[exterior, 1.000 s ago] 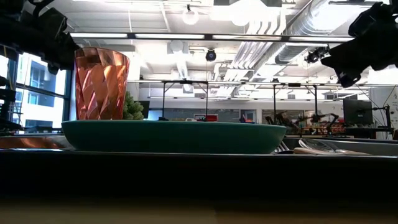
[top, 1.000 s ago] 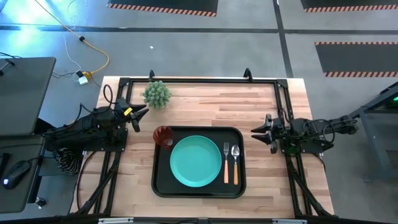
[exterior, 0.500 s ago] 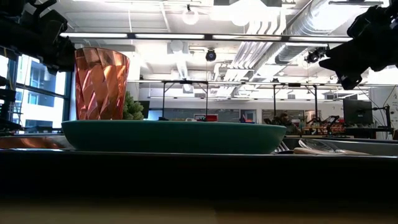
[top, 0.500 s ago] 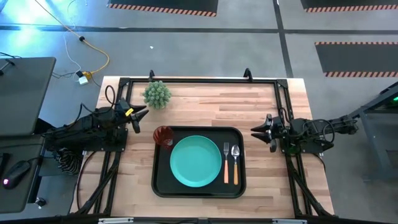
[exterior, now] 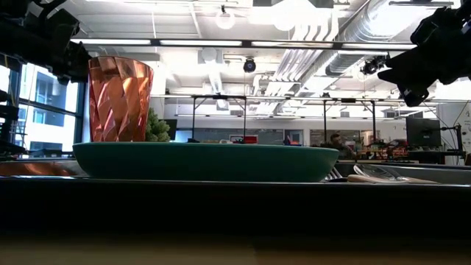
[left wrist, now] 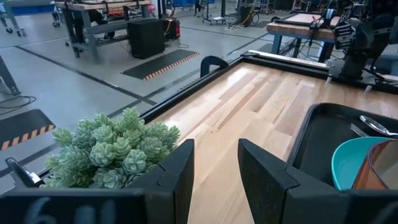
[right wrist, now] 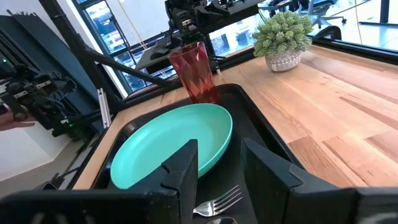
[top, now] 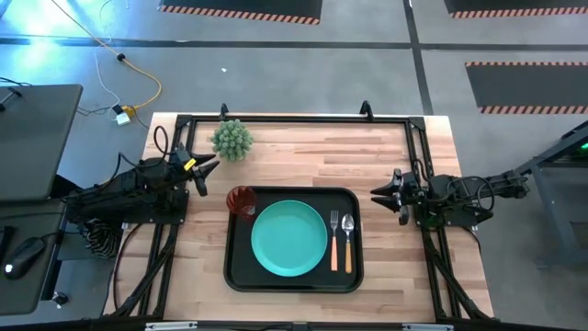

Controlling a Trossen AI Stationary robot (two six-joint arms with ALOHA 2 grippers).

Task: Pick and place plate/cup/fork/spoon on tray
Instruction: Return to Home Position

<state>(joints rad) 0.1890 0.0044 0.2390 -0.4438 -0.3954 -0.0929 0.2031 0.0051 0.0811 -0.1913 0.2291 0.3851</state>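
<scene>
On tray (top: 241, 276): plate (top: 289, 239), cup (top: 242, 200), fork (top: 334, 241), spoon (top: 348, 241); left gripper (top: 209, 166) and right gripper (top: 378, 194) released, flanking.

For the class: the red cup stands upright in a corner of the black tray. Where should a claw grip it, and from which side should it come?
Grip the cup across its upper wall, probably coming from above. It stands upright, mouth up, in the tray corner nearest the left claw. The plate sits close beside it and the tray rim hems its base, so a low sideways approach looks cramped.

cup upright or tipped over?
Upright. The cup stands rim-up on the tray, in the corner beside the plate.
</scene>
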